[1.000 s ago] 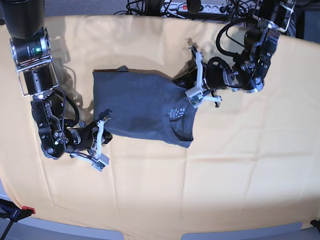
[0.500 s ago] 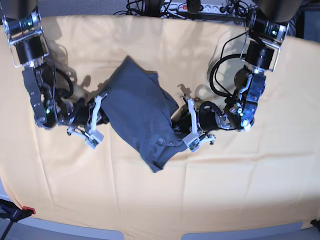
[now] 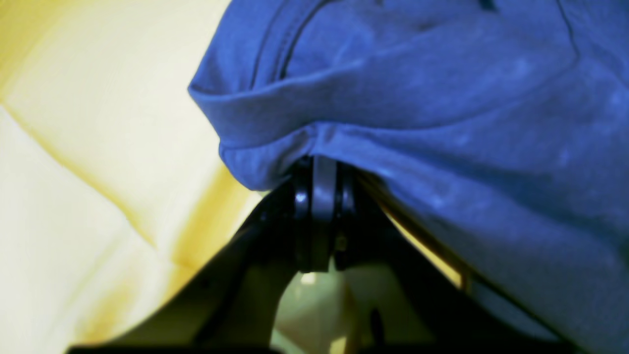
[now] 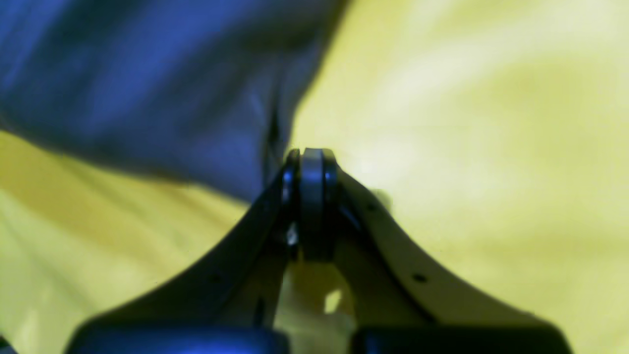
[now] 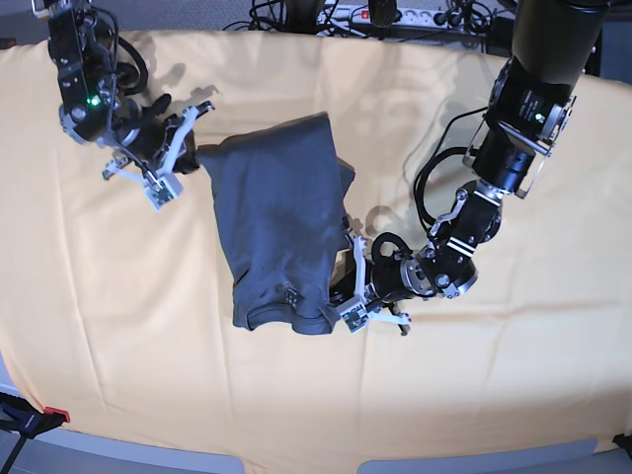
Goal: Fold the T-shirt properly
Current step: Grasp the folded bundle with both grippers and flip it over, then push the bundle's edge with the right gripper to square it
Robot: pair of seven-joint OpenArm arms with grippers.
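Observation:
The dark blue-grey T-shirt [image 5: 276, 217] lies folded in a long strip on the orange-yellow cloth [image 5: 494, 395], running from the far left toward the near middle. Its collar end points to the near side. My left gripper [image 5: 341, 298] is at the near right corner, shut on a fold of the T-shirt [image 3: 442, 98] in the left wrist view, where the left gripper [image 3: 317, 164] pinches the shoulder. My right gripper [image 5: 193, 148] holds the far left corner. In the right wrist view the right gripper [image 4: 312, 160] is shut, with the edge of the T-shirt [image 4: 147, 73] running into it.
The cloth covers the whole table and is creased. A power strip [image 5: 395, 15] and cables lie beyond the far edge. A clamp [image 5: 30, 420] sits at the near left corner.
Both arms have swung the shirt round from lying crosswise to lengthwise. The right gripper went to the far left; the left gripper came toward the near edge.

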